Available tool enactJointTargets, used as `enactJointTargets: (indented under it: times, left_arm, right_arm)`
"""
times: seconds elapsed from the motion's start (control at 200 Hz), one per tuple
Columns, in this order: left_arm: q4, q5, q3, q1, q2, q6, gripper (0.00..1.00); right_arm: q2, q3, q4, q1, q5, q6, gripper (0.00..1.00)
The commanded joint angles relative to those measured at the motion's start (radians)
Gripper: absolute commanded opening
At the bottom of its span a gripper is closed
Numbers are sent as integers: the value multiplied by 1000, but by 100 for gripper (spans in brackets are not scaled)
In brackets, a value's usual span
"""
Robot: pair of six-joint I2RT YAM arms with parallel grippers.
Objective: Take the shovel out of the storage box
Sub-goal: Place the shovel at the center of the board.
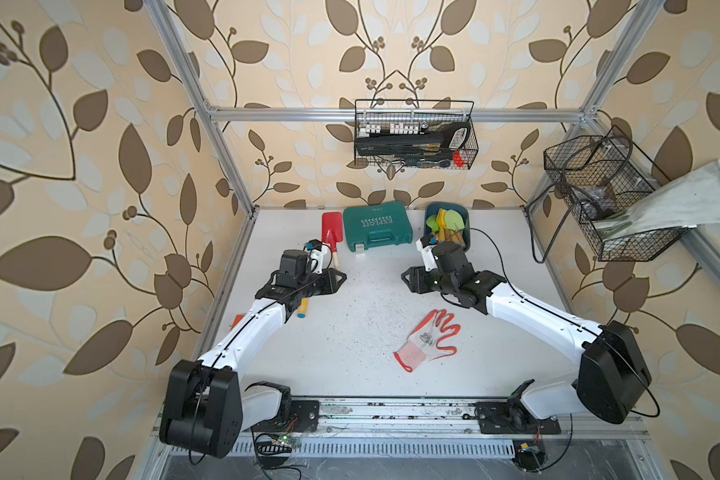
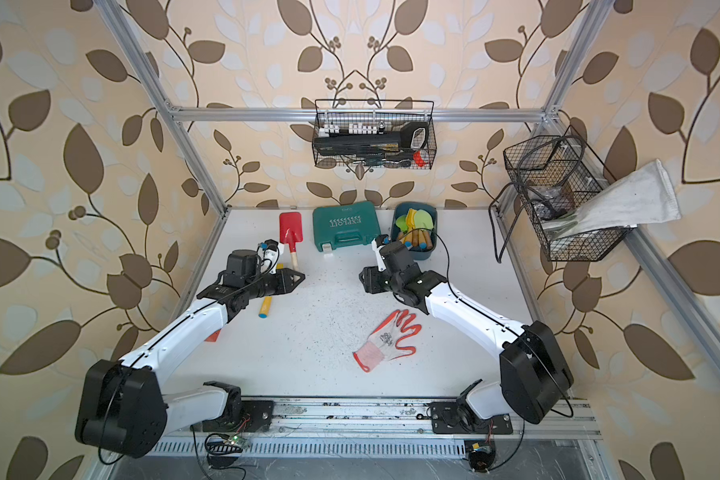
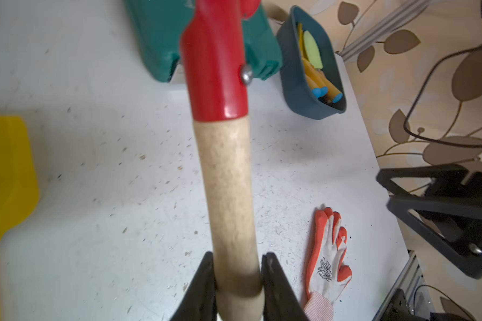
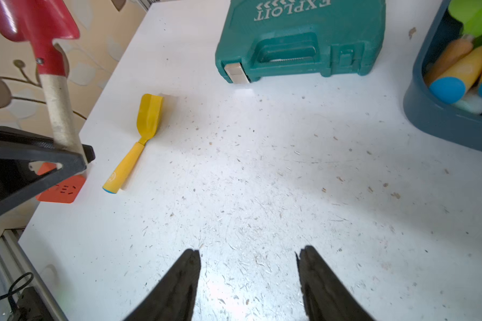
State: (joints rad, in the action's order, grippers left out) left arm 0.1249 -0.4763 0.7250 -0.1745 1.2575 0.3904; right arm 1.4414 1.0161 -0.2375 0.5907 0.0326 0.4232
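Between left jaws, shovel (image 3: 225, 180) handle

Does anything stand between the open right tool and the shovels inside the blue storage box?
Nothing visible does: only bare table separates the right tool from the storage box, whose low wall fronts the shovels.

shovel (image 1: 332, 228): red blade, pale wooden handle; was outside the box, lifted, blade toward frame top; upper centre-left in both top views | storage box (image 2: 422, 254): dark blue lidless tub; sat upper centre-right; held other tools (image 2: 412, 226)
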Motion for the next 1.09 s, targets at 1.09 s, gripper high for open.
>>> enactJointTargets:
  times: [1.09]
  left_arm:
    - [76, -4, 16, 52, 349, -23, 8]
  right_arm:
    - [-51, -64, 41, -84, 30, 25, 60]
